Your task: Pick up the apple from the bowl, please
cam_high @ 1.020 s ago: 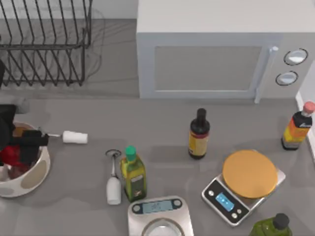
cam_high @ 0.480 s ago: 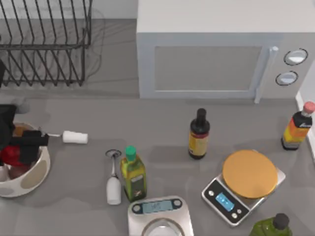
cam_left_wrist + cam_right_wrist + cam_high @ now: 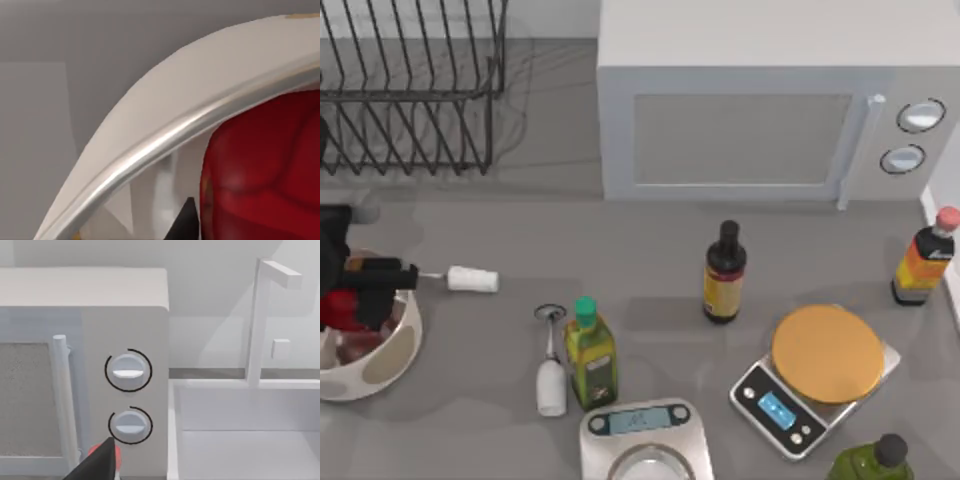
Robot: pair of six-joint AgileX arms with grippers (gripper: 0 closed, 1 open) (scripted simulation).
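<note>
The red apple (image 3: 338,308) is at the far left of the table, over the cream bowl (image 3: 392,358) with tan spots, and my left gripper (image 3: 355,292) is shut on it. Its black body reaches across the bowl's far rim. In the left wrist view the apple (image 3: 265,170) looms glossy and close, just inside the curved bowl rim (image 3: 165,135), with one dark fingertip (image 3: 186,222) against its side. Part of my right gripper (image 3: 95,465) shows at the edge of the right wrist view, facing the microwave's dials.
A white-handled utensil (image 3: 470,279) lies just right of the bowl. A whisk (image 3: 550,370) and an oil bottle (image 3: 590,352) stand nearer the middle. The dish rack (image 3: 410,90) and microwave (image 3: 760,110) are behind, with scales (image 3: 820,375) and bottles to the right.
My left gripper and the apple have shifted toward the far edge of the bowl over the last second, the apple moving along with the fingers. The bowl has stayed put.
</note>
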